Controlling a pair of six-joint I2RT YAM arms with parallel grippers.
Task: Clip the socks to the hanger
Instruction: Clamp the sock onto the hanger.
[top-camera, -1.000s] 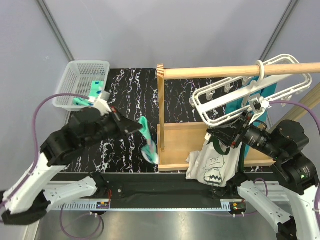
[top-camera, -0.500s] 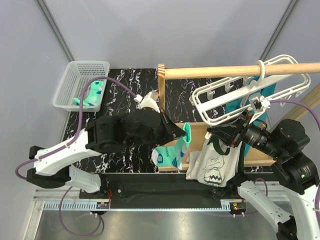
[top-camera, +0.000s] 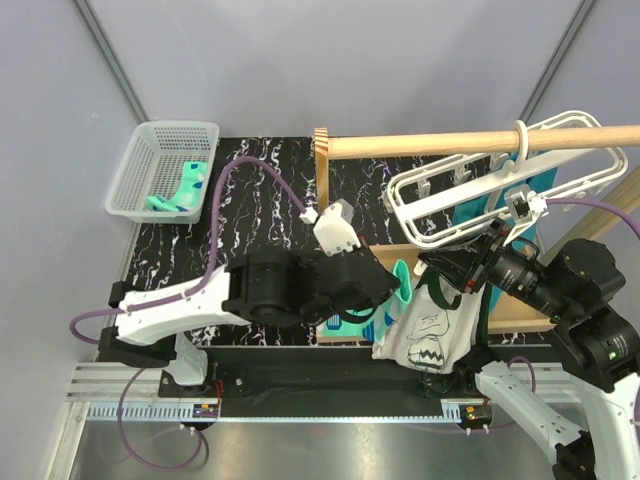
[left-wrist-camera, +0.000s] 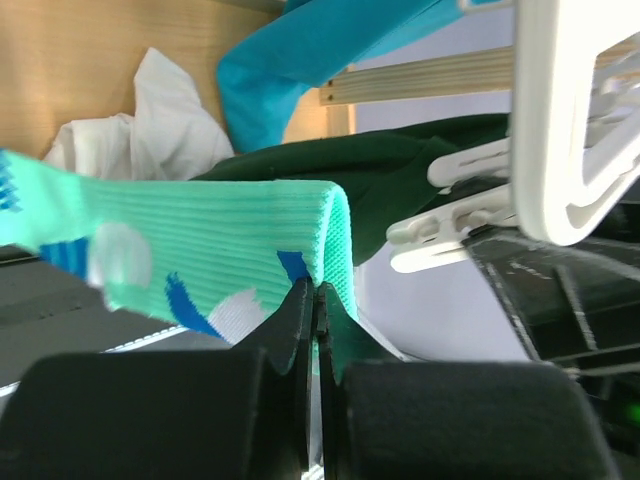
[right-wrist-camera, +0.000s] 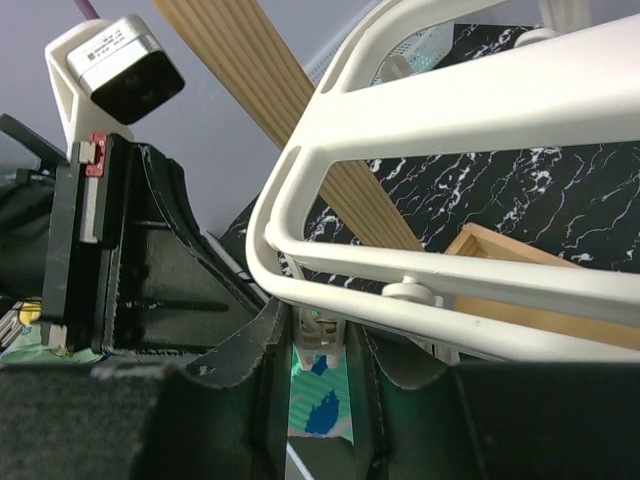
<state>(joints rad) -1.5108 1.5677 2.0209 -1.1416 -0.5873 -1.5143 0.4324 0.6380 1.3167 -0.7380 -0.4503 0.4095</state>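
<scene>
My left gripper (top-camera: 398, 288) is shut on the cuff of a mint-green sock (left-wrist-camera: 200, 240) with blue and white marks. It holds the sock (top-camera: 392, 300) up just left of the white frame hanger (top-camera: 470, 195), which hangs by its ring from the wooden rod. My right gripper (top-camera: 438, 268) is shut on one small white clip (right-wrist-camera: 322, 335) under the hanger's near-left rail (right-wrist-camera: 450, 110), jaws pressing both sides of the clip. The sock (right-wrist-camera: 328, 405) shows right below that clip. More socks (top-camera: 180, 190) lie in the basket.
A white basket (top-camera: 150, 140) stands at the far left. The wooden rod (top-camera: 440, 144) rests on a wooden stand (top-camera: 322, 215). A teal garment (top-camera: 490, 212) hangs on the hanger, and a printed T-shirt (top-camera: 425, 335) with a dark green garment (left-wrist-camera: 400, 170) hangs below my right gripper.
My left arm has swung right from near the basket, carrying the sock across to the hanger's near-left corner. The right gripper has stayed on the clip.
</scene>
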